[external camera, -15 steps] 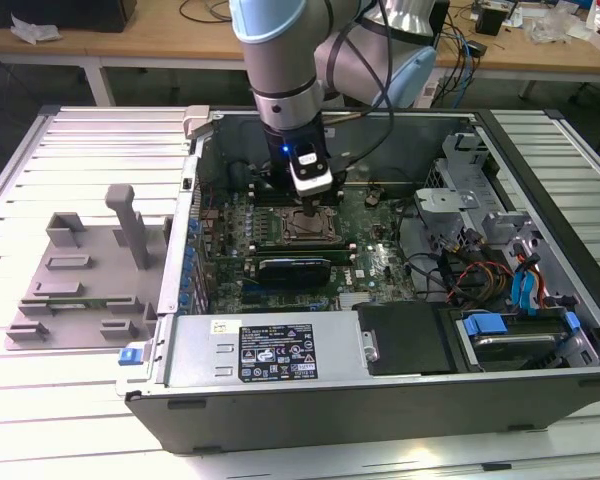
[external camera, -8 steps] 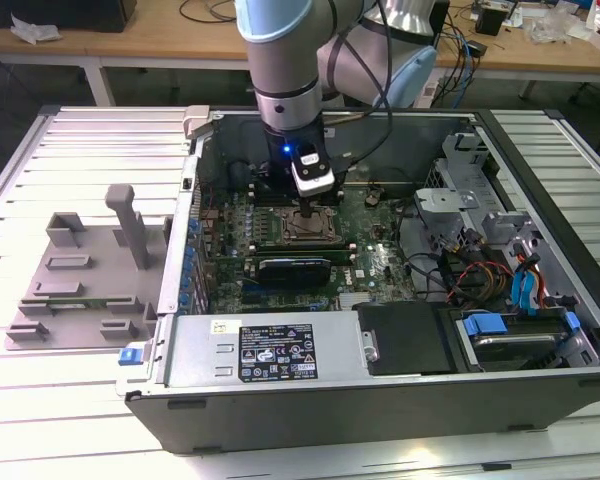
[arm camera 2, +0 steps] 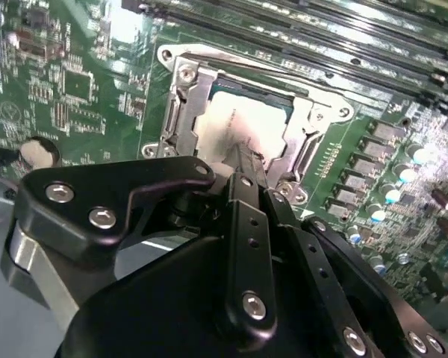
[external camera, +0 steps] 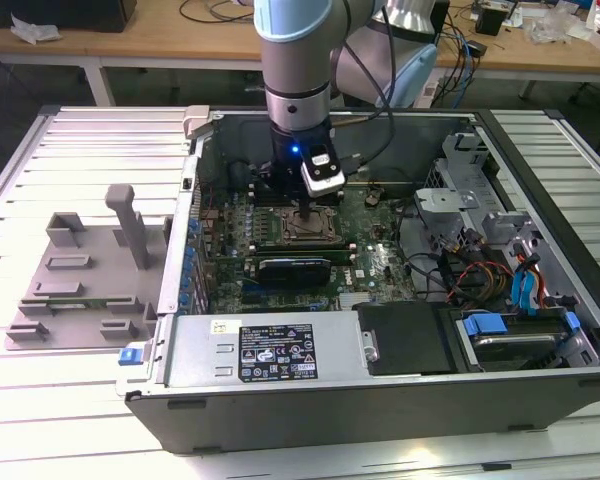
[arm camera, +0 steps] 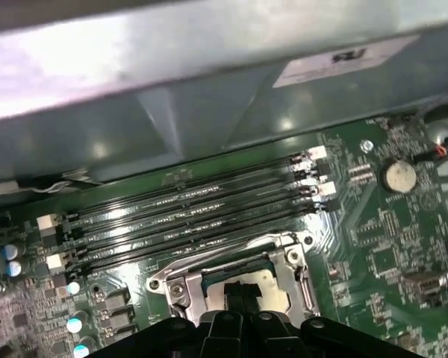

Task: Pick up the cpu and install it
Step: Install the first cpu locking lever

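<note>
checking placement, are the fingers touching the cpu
Cannot tell: in the second wrist view the fingers reach the cpu in its socket, hiding any contact or gap.

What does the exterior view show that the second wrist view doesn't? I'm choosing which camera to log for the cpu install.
Exterior view alone: the whole open computer case, its drive bays, the grey fixture tray on the table and the arm above. Second wrist view alone: the cpu seated in the socket frame, close up. Both: the gripper over the socket, and the green motherboard.
</note>
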Controlling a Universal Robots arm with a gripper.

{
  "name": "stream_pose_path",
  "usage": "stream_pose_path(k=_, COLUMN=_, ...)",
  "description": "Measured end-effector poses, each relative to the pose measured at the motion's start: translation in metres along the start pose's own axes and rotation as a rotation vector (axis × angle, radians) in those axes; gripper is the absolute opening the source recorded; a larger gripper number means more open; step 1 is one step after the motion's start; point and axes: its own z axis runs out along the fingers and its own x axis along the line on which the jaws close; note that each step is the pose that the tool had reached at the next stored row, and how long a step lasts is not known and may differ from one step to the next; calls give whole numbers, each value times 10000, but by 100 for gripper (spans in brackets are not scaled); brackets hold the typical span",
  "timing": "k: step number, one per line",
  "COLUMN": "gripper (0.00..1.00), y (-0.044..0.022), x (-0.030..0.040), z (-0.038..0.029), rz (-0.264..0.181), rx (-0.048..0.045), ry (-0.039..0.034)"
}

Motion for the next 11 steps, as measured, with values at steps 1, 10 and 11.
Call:
stream_pose_path(k=1, gripper=11, y=0, x=1, z=5, rz=-357, rx=-36, ry=16)
stream_pose_path(k=10, gripper=11, y=-19, x=-32, z=-145, rz=-1190, rx=173, ry=37)
stream_pose_path(k=11, gripper=11, y=-18, x=-35, z=-145, rz=-1311, rx=161, ry=41)
